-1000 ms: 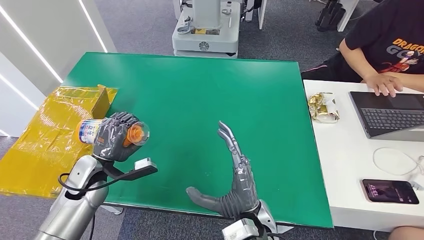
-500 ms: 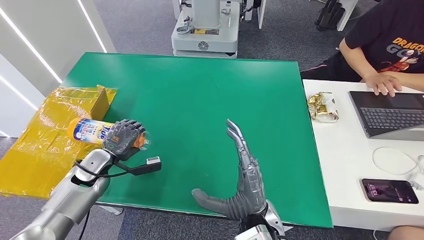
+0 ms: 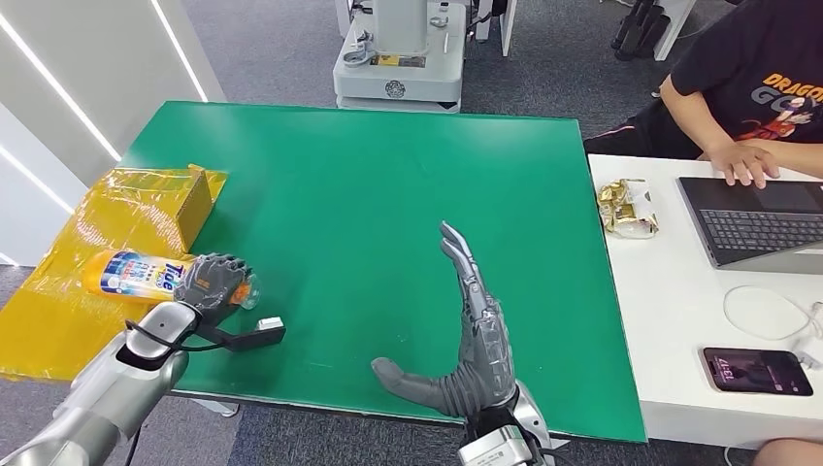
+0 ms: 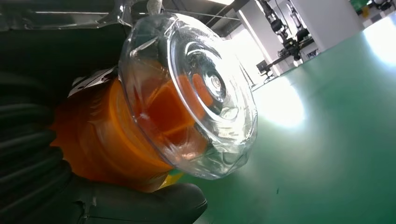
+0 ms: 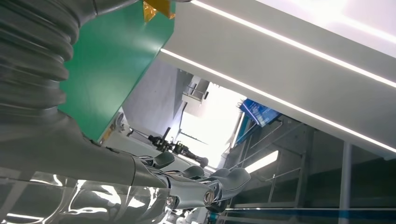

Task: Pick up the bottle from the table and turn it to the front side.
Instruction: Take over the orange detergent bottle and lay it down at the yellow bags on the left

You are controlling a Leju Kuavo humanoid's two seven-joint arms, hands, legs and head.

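The dark fingers (image 3: 225, 273) of the left hand (image 3: 215, 283) are wrapped around the orange plastic bottle with the white and blue printed label (image 3: 136, 273) — gripping it near its clear cap end, just past the near left corner of the green matte surface (image 3: 369, 184). The bottle lies roughly level in that grip, its labelled body pointing out to the robot's left over the crumpled yellow plastic sheet (image 3: 87, 291), its clear cap facing in toward the green surface. In the left wrist view the clear ribbed plastic cap (image 4: 196, 93) sits right before the camera with the orange neck behind it, the grey thumb (image 4: 140, 203) pressed against the bottle, and the green surface stretching away beyond.

The right hand (image 3: 466, 340) stands edge-on above the near middle of the surface, its fingers straight and apart from the thumb, holding nothing — well apart from the bottle.

A yellow cardboard box wrapped in the same film (image 3: 184, 199) rests at the left edge of the green surface. To the right stands a white surface (image 3: 670, 320) carrying a grey open laptop (image 3: 757, 223), a gold foil snack packet (image 3: 628, 209), a black smartphone (image 3: 757, 371) and a white cable (image 3: 767, 311). A person in a black printed T-shirt (image 3: 747, 87) sits behind it with a hand (image 3: 745, 160) at the laptop
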